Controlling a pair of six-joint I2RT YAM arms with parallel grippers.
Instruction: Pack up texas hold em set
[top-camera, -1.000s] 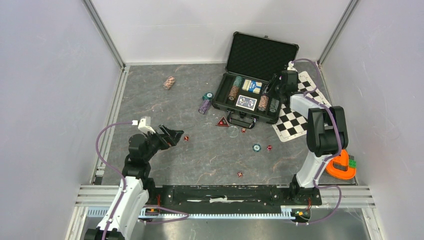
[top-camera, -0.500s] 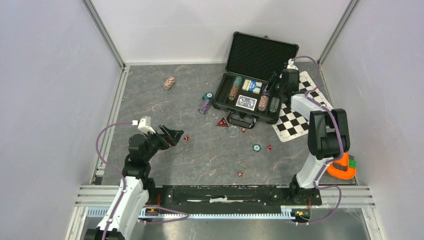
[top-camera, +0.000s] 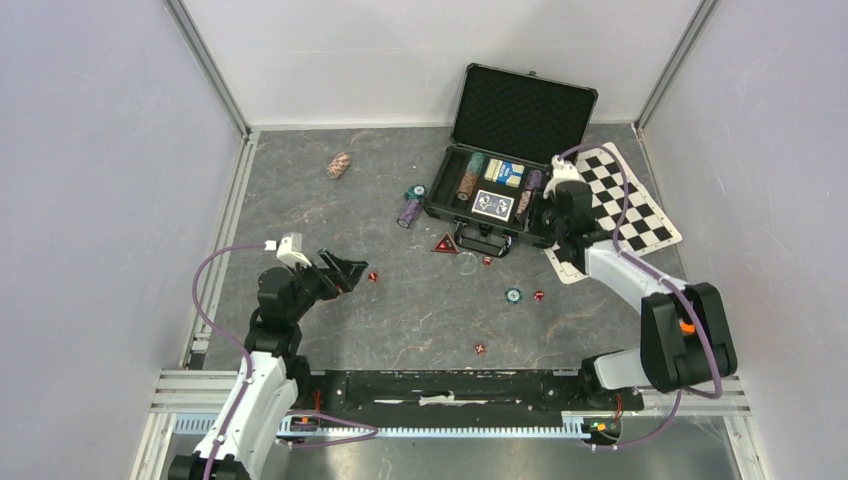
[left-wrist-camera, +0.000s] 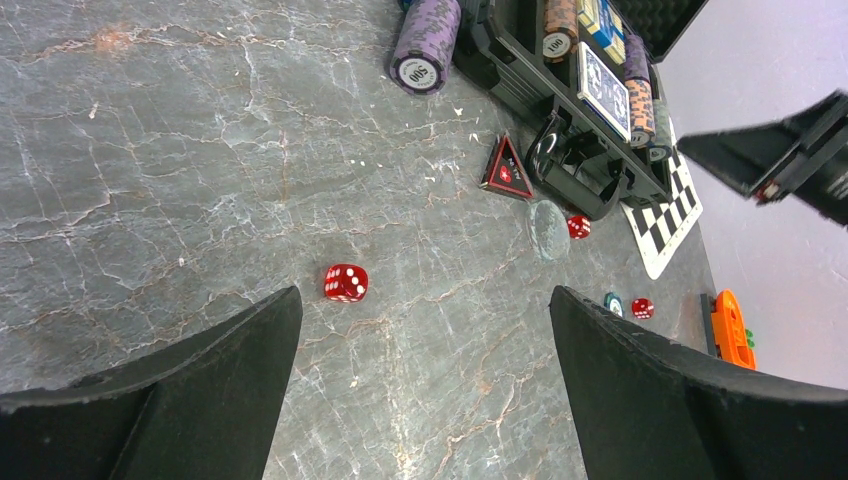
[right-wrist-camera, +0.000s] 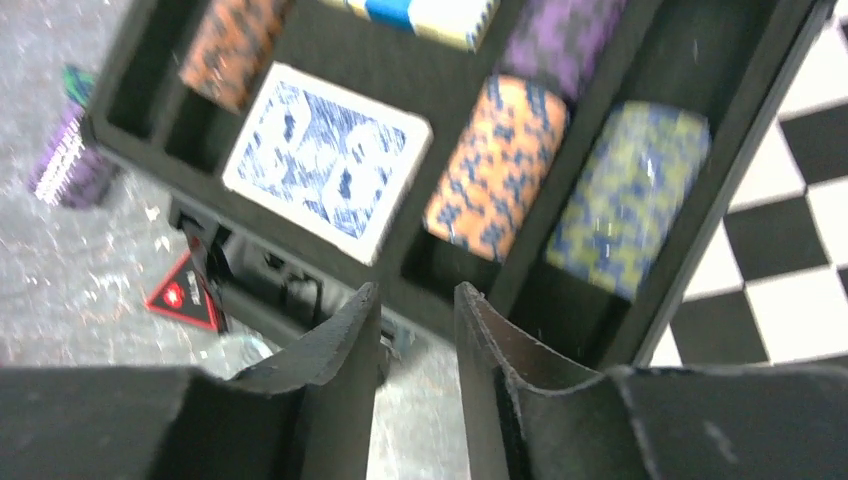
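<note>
Our left hand (left-wrist-camera: 425, 295) hangs spread wide; our right hand (right-wrist-camera: 417, 295), narrowed and seemingly empty, hovers over the case (top-camera: 520, 110) at one o'clock. We'd pinch the light, hard die (left-wrist-camera: 345, 282) across flat faces.

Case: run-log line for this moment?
left pincer open near red die | right pincer narrowly open over case front edge | purple chip stack on table

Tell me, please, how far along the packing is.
Done: chip rows and card decks sit in the open case. In hand: nothing; the left tool is open, the right tool empty over the case. Left: purple stack, striped stack, red marker, dice, loose chip, the lid.
</note>
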